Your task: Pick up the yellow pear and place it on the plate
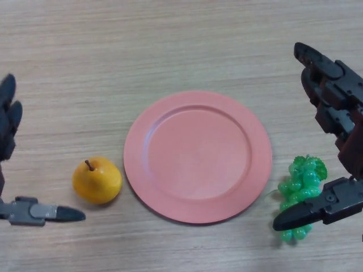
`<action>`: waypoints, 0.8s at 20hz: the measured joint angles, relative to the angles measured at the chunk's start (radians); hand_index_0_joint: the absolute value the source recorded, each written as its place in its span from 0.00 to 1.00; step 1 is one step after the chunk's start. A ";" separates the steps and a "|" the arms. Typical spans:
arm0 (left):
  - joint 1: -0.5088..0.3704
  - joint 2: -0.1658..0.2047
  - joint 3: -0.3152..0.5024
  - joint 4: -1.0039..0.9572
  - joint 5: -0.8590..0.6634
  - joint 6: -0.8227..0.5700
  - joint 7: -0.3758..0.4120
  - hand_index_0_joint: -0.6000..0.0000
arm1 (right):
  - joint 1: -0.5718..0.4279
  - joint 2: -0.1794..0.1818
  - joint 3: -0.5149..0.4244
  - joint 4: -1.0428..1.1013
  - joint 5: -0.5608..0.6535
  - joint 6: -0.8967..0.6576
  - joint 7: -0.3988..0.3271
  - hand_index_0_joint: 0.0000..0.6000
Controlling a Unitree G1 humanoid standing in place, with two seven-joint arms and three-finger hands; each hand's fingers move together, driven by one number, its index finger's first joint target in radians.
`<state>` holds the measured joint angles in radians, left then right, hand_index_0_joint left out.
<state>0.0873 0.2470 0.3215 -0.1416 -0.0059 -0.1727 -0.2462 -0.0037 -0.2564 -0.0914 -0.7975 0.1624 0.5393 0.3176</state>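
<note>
A yellow pear (97, 181) with a short brown stem lies on the wooden table, just left of a round pink plate (197, 156) that holds nothing. My left hand (8, 122) shows at the left edge, open, its thumb stretched out low and to the left of the pear, not touching it. My right hand (332, 96) is at the right edge, open, with fingers straight above and its thumb low, beside the plate's right rim.
A bunch of green grapes (302, 187) lies right of the plate, between my right hand's thumb and fingers, partly covered by the thumb. The wooden table (170, 45) stretches bare behind the plate.
</note>
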 measured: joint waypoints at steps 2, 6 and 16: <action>-0.021 0.021 -0.040 0.135 0.009 -0.051 0.045 1.00 | -0.001 0.000 0.005 0.002 -0.001 0.000 0.000 0.00; -0.080 0.023 -0.123 0.352 0.026 -0.128 0.130 1.00 | 0.008 0.001 0.015 0.003 -0.001 -0.001 0.000 0.00; -0.257 0.017 -0.246 0.709 0.024 -0.296 0.182 1.00 | 0.034 0.001 -0.040 -0.012 -0.001 -0.001 0.000 0.00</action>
<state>-0.1696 0.2642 0.0754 0.5676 0.0178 -0.4687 -0.0640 0.0306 -0.2556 -0.1318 -0.8098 0.1617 0.5383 0.3178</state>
